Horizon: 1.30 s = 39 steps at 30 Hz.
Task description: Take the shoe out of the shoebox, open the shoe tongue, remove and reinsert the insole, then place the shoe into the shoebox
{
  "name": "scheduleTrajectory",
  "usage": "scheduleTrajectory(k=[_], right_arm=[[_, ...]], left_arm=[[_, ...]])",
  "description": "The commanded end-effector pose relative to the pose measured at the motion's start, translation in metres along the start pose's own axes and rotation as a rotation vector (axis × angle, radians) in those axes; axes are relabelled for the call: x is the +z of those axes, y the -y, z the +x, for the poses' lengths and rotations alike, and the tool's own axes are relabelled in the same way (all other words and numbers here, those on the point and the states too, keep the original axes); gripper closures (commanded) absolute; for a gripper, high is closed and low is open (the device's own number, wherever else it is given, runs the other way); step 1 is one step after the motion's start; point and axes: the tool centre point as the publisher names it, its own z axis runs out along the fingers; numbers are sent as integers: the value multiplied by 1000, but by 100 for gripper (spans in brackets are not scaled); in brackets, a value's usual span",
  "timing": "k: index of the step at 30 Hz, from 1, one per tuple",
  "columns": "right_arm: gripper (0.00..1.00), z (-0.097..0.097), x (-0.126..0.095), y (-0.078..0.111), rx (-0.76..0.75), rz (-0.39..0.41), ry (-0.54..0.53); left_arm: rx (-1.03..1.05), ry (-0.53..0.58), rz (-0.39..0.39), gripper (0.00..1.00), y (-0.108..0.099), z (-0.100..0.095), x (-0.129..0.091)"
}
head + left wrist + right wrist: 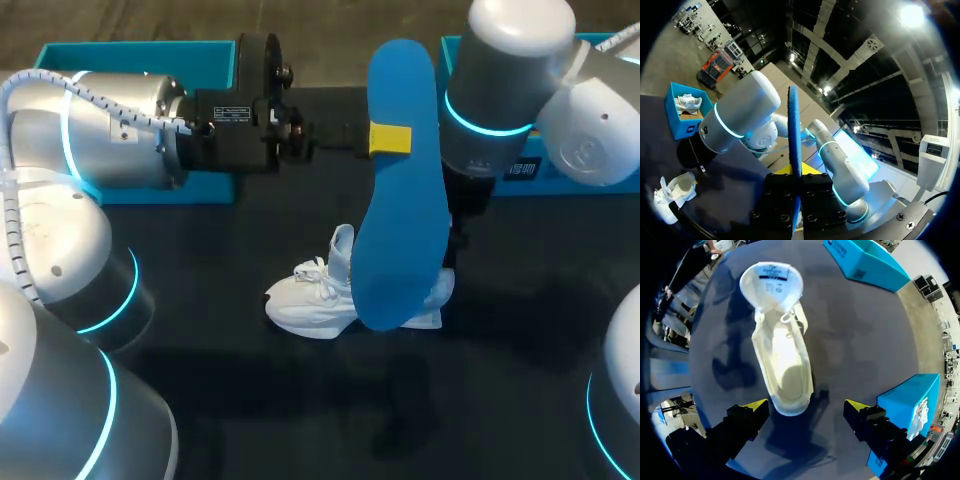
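Note:
A long blue insole (pixel 400 200) hangs upright in the air, and my left gripper (pixel 390 138) is shut on it near its upper part. In the left wrist view the insole (pixel 794 130) shows edge-on between the fingers of my left gripper (pixel 796 172). Under it a white shoe (pixel 315 295) lies on the dark table, its tongue (pixel 771 282) pulled up. My right gripper (pixel 805 407) hovers open just above the heel of the shoe (pixel 782 360) and holds nothing. In the head view my right arm (pixel 500 100) stands over the heel, its gripper mostly hidden behind the insole.
A blue shoebox (pixel 140 60) stands at the back left. Another blue shoebox (pixel 560 175) at the back right holds a second white shoe (pixel 687 102). Dark table (pixel 330 400) stretches in front of the shoe.

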Motion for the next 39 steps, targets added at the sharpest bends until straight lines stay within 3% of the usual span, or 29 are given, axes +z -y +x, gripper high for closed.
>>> scheduleTrajectory(k=[1,10,23,34,35,37,39], right_arm=[[0,-14,8,-12,3,24,-7],[0,-28,36,-26,-28,2,-23],[0,-12,66,-49,-42,-27,-48],[0,-11,90,-65,-29,-26,-72],[11,-11,90,-65,-28,-25,-72],[51,-11,92,-66,-22,-20,-74],[64,-11,93,-66,-20,-18,-76]], left_arm=[[0,-1,3,100,-1,0,0],[0,-1,3,100,-1,0,0],[0,-1,3,100,-1,0,0],[0,-1,3,100,-1,0,0],[0,-1,3,100,-1,0,0],[0,-1,3,100,-1,0,0],[0,-1,3,100,-1,0,0]])
